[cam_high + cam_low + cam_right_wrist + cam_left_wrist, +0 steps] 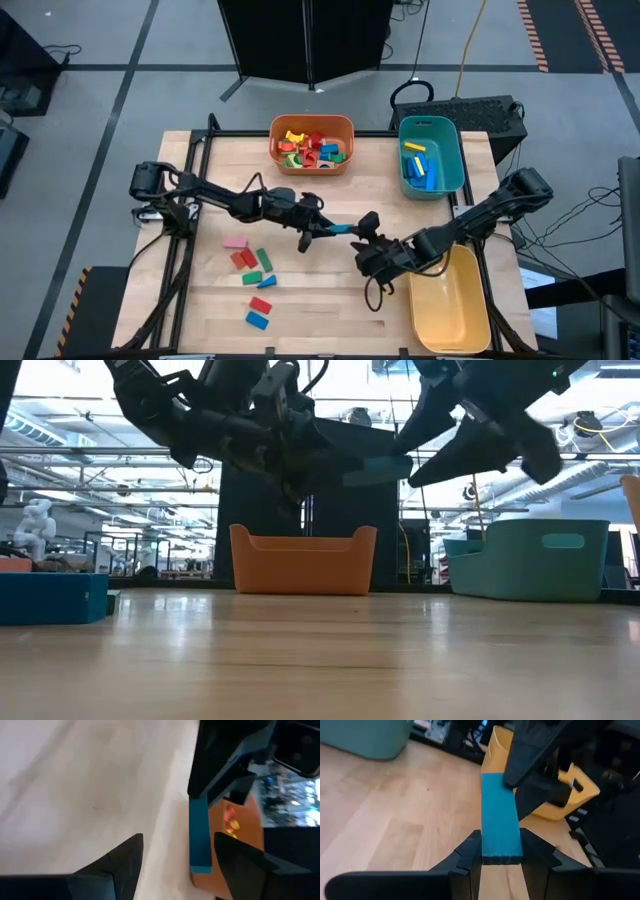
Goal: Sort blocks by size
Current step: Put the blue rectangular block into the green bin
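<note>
An orange plastic bin is sitting at the far edge of the pale wooden table, a teal plastic bin beside it, a yellow plastic bin lying nearer.

- Table: pale wood, smooth, soft sheen in low view.
- Bins, orange, teal, yellow: smooth plastic, slightly glossy.
- Blue block: matt, finely grained face.
- Fingers: matt black plastic.

Wooden table — orange bin, teal bin, yellow bin, loose blocks.
</note>
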